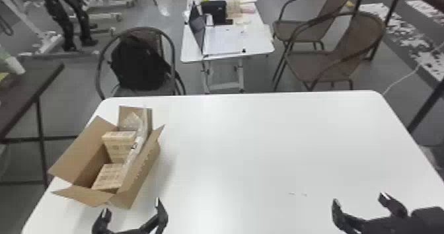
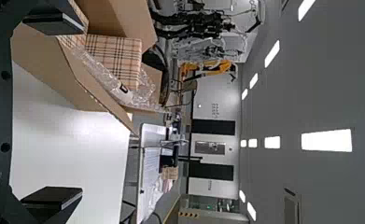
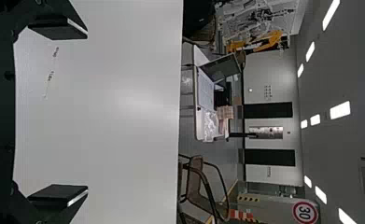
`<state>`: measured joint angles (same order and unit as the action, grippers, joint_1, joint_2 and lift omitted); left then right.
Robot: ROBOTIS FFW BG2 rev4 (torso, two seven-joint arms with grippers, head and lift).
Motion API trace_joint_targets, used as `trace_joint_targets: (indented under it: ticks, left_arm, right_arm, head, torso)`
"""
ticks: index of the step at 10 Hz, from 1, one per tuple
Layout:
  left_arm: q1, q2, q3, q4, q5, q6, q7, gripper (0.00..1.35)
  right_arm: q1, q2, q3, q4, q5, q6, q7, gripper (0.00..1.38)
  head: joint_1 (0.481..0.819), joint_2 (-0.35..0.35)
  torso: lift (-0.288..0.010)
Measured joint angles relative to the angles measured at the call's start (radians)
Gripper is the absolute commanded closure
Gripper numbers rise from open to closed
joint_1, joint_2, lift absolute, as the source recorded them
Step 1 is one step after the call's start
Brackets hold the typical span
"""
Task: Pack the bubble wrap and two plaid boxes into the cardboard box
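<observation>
On the left of the table stands the cardboard box (image 1: 142,174) with its flaps up. Two plaid boxes are inside, one (image 1: 120,144) toward the far end and one (image 1: 107,177) toward the near end. Bubble wrap (image 1: 137,144) lies along the right inner wall and sticks up at the far end. Just in front of the carton, my left gripper (image 1: 131,208) is open and empty. In the left wrist view, the left gripper (image 2: 61,114) has a plaid box (image 2: 117,56) and bubble wrap (image 2: 124,91) beyond it. My right gripper (image 1: 360,202) is open over the near right; in its wrist view, the right gripper (image 3: 68,112) holds nothing.
The white table (image 1: 264,144) stretches from the carton to the right. Beyond its far edge are a chair with a black backpack (image 1: 137,63), a smaller desk (image 1: 228,41) with a laptop, and brown chairs (image 1: 333,58). A dark table (image 1: 29,84) stands at the left.
</observation>
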<state>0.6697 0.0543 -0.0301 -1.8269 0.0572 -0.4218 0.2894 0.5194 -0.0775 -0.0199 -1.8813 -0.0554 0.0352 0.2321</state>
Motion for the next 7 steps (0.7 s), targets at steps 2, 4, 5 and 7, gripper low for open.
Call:
trace_joint_targets:
  ticks: [2, 4, 5, 7]
  left_arm:
    - [-0.001, 0.0, 0.0, 0.001, -0.002, 0.002, 0.0, 0.09]
    - [-0.002, -0.001, -0.001, 0.001, -0.005, 0.002, 0.0, 0.09]
    - [-0.003, -0.001, -0.001, 0.002, -0.006, 0.002, 0.0, 0.09]
    - [-0.011, -0.001, -0.003, 0.005, -0.009, 0.0, 0.0, 0.09]
  right_arm:
    - [-0.001, 0.001, 0.0, 0.002, 0.0, 0.001, 0.003, 0.13]
    - [-0.001, 0.001, 0.0, 0.003, 0.0, 0.002, 0.004, 0.13]
    - [0.0, 0.001, 0.0, 0.004, 0.0, 0.003, 0.004, 0.13]
    - [0.001, 0.001, 0.0, 0.004, 0.0, 0.006, 0.008, 0.13]
  head:
    - [0.695, 0.121]
    - [0.695, 0.121]
    - [0.695, 0.121]
    - [0.695, 0.119]
  torso:
    - [-0.039]
    - [-0.039]
    - [-0.039]
    - [-0.039]
